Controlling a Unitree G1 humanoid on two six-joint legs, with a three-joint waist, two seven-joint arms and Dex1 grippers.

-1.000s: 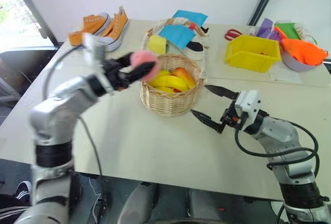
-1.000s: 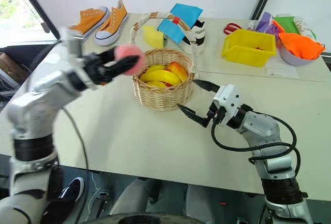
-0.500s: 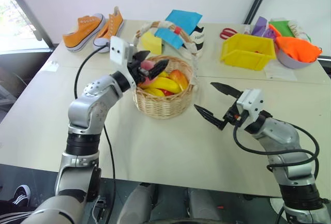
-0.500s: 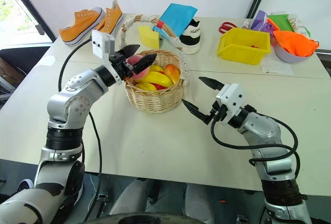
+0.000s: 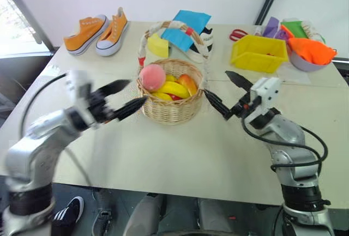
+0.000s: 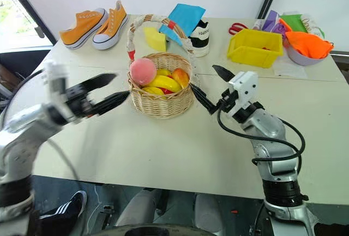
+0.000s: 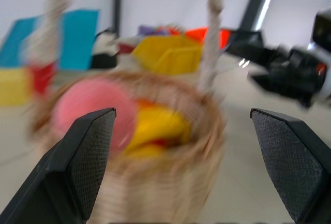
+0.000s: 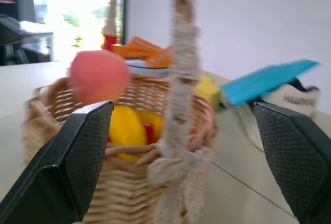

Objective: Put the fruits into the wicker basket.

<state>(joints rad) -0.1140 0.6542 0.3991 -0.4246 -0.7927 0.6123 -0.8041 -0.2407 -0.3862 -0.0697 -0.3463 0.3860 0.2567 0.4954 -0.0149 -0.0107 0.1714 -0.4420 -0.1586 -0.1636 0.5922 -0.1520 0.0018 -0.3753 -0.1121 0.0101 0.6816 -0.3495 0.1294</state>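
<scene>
The desk (image 6: 163, 154) carries the wicker basket (image 6: 161, 91), which sits between the two sets of fingers. The left fingers (image 6: 106, 90) are spread wide and empty, their tips just short of the basket's wall. The right fingers (image 6: 210, 85) are also spread and empty, close beside the basket's other side. The peach (image 6: 143, 71) rests on the banana (image 6: 163, 82) inside the basket.
</scene>
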